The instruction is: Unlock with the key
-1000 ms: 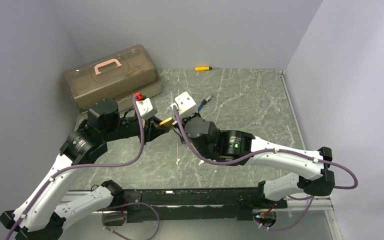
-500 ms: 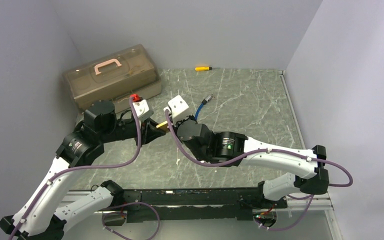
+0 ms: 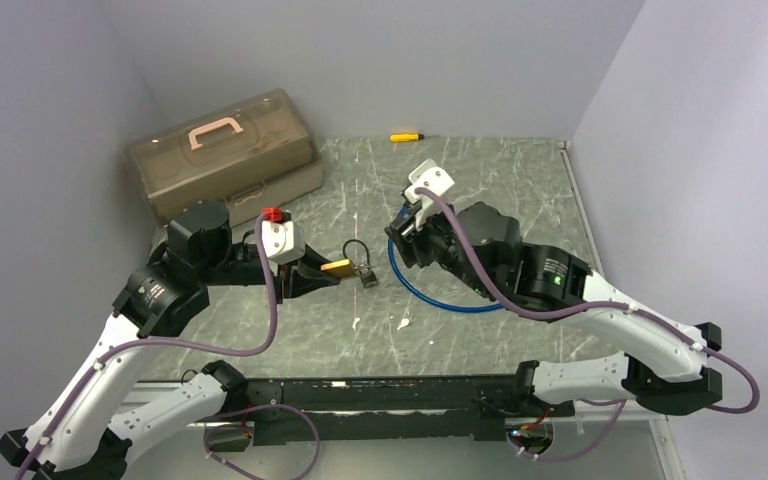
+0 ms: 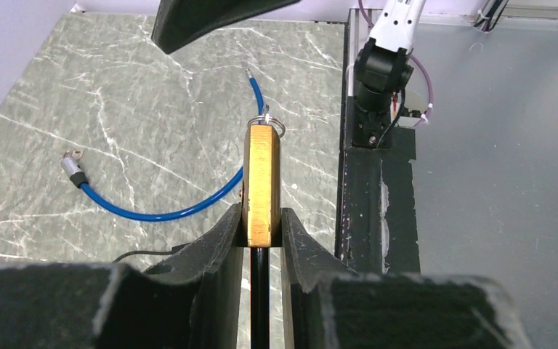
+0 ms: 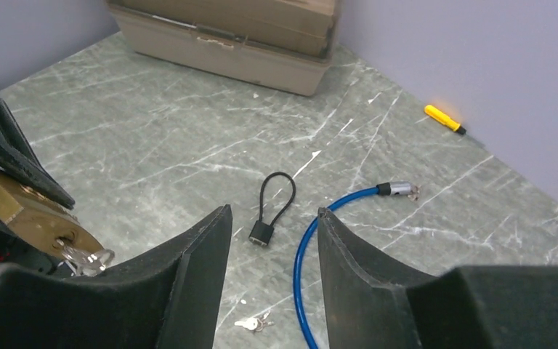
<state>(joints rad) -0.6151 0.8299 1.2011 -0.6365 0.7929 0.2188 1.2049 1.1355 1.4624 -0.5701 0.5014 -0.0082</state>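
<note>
Currently the left claw (image 4: 261, 227) is clenched on the shackle end of the rectangular brass padlock (image 4: 261, 182), holding it in the air above the grey marbled table (image 3: 520, 190), left of its middle. Its long axis runs level from the table's left edge toward the right, and its keyhole end, where the small silver key on its ring (image 5: 87, 256) appears seated, points at the right claw (image 3: 407, 232). That claw hangs released and empty, apart from the padlock on its far-left side, so turning the key likely falls to it.
</note>
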